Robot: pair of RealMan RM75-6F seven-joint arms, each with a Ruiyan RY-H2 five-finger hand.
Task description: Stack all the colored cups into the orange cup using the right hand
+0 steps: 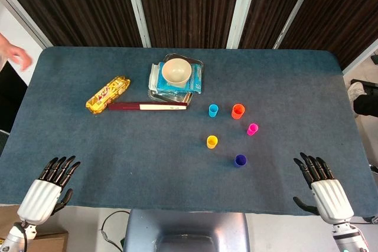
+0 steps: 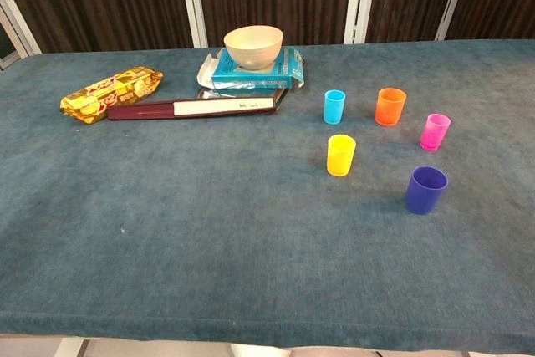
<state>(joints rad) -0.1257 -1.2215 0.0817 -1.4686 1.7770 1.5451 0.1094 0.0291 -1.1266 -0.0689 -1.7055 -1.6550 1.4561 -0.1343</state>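
Observation:
Five small cups stand upright and apart on the blue table, right of centre. The orange cup [image 1: 238, 111] [image 2: 390, 106] is at the back, with the light blue cup [image 1: 213, 110] [image 2: 334, 106] to its left and the pink cup [image 1: 252, 129] [image 2: 435, 131] to its right. Nearer the front are the yellow cup [image 1: 212, 141] [image 2: 340, 155] and the dark blue cup [image 1: 240, 160] [image 2: 426, 189]. My right hand [image 1: 323, 185] hovers at the front right edge, fingers spread, holding nothing. My left hand [image 1: 48, 185] hovers open at the front left. The chest view shows neither hand.
A cream bowl [image 1: 176, 71] [image 2: 253, 46] sits on a blue packet [image 1: 195, 84] [image 2: 288, 71] over a glass tray. A dark red chopstick box [image 1: 147, 107] [image 2: 192, 108] and a yellow snack bag [image 1: 107, 94] [image 2: 111, 94] lie to the left. A person's hand [image 1: 15, 56] shows at far left.

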